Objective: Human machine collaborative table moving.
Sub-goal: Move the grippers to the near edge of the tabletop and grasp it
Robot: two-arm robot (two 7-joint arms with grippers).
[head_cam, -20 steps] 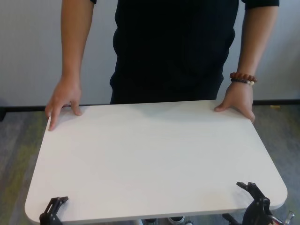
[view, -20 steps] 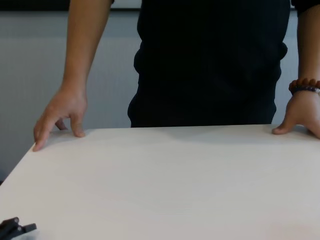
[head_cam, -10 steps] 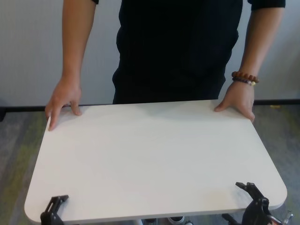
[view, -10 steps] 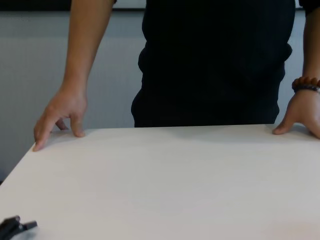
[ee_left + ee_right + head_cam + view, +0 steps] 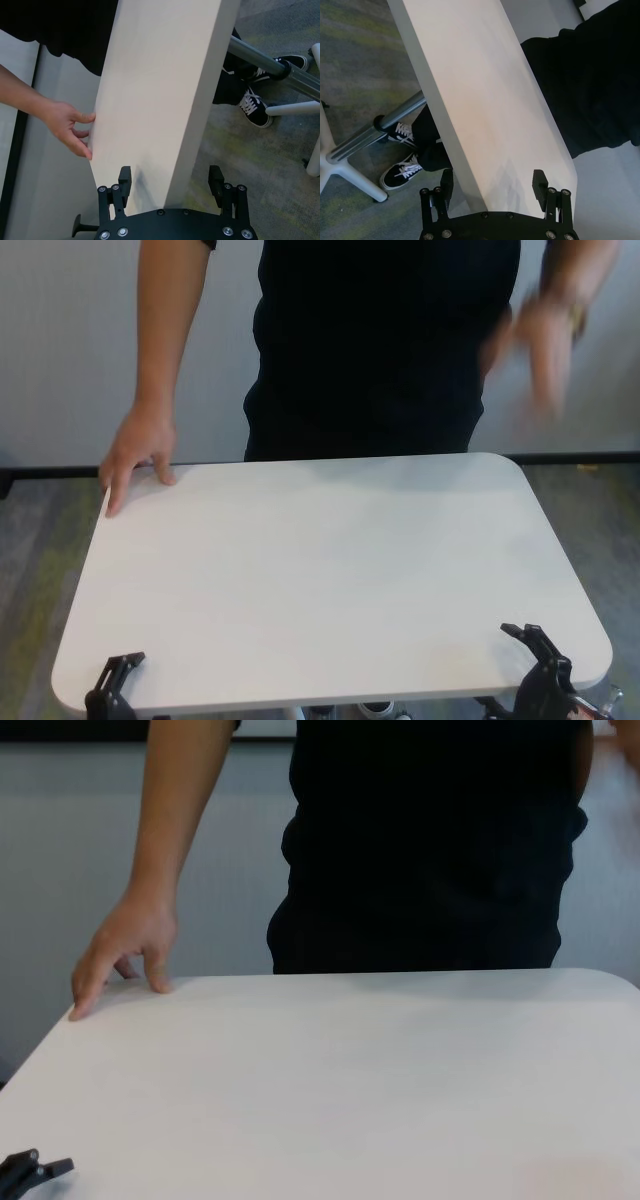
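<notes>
Tabletop (image 5: 330,580), one, white and rectangular, filling the centre and lower part of my head view; its single grey pole leg (image 5: 260,55) appears at the upper right of the left wrist view.

Grippers, two. I see the left gripper (image 5: 115,685) at the lower left of the head view, on the table's near edge close to that corner; in its wrist view its two black fingers (image 5: 125,181) stand spread, one to each side of the thin edge, and I cannot tell whether they touch it. The right gripper (image 5: 540,660) sits at the lower right, on the near edge by that corner, its fingers (image 5: 539,182) likewise apart with the edge between them.

Human (image 5: 380,340), one, in a black shirt, standing at the far edge in the upper centre. Hands, two: one hand (image 5: 138,455) at the upper left rests fingers on the far corner; the other hand (image 5: 540,345) is raised at the upper right, blurred, clear of the table. Dark sneakers (image 5: 402,170), two, with white laces, on the carpet beneath.
</notes>
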